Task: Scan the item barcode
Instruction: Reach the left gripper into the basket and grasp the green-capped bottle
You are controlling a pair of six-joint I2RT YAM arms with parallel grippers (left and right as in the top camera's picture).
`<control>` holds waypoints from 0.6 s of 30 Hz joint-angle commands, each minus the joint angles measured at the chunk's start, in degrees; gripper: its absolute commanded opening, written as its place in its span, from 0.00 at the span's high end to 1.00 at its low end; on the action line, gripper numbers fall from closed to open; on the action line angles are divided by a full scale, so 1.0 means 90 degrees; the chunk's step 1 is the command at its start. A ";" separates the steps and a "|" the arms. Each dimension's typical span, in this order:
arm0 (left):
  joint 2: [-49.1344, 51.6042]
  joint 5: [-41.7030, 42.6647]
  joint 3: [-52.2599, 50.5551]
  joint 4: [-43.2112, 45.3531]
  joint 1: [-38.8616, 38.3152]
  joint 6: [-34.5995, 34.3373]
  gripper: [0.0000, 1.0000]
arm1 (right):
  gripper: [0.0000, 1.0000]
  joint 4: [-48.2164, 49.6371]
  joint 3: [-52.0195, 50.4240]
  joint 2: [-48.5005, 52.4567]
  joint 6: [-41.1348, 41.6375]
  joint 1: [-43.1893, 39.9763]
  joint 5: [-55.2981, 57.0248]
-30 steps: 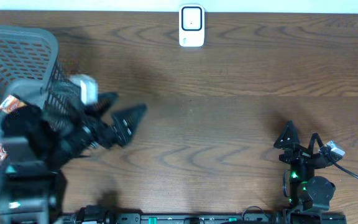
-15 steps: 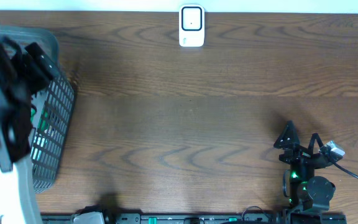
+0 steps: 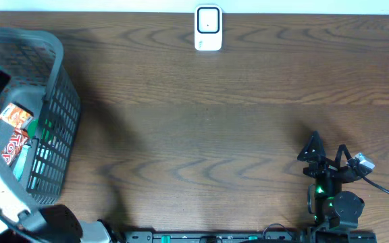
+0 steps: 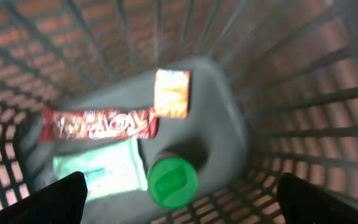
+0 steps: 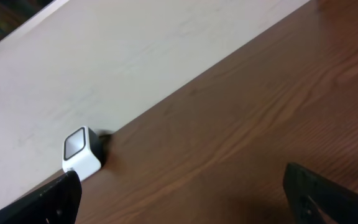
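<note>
The items lie on the floor of the grey basket (image 3: 54,74), which stands at the left end of the tabletop (image 3: 235,121). From the left wrist they show blurred. A red bar (image 4: 98,124) lies flat, and an orange packet (image 4: 171,93) touches one end of it. A mint packet (image 4: 101,168) lies just beside the bar, and a green-capped bottle (image 4: 173,182) is next to that packet. No barcode can be made out on any of them.

The left gripper (image 4: 179,196) hangs above these items inside the basket's mesh walls. Its fingers are spread wide at the two lower corners of that view, with nothing between them and nothing touched.

The white scanner (image 3: 208,28) stands at the far edge of the tabletop near the middle, well apart from the basket, with bare wood between them.

The right gripper (image 3: 327,152) sits at the near right. Its jaws are fully apart and empty, and its camera looks across the wood toward the scanner.
</note>
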 commanded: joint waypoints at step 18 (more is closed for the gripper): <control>0.2722 0.0797 -0.0177 -0.0937 -0.0024 -0.1086 0.02 | 0.01 -0.0022 -0.0007 -0.0010 -0.0080 0.0044 0.0058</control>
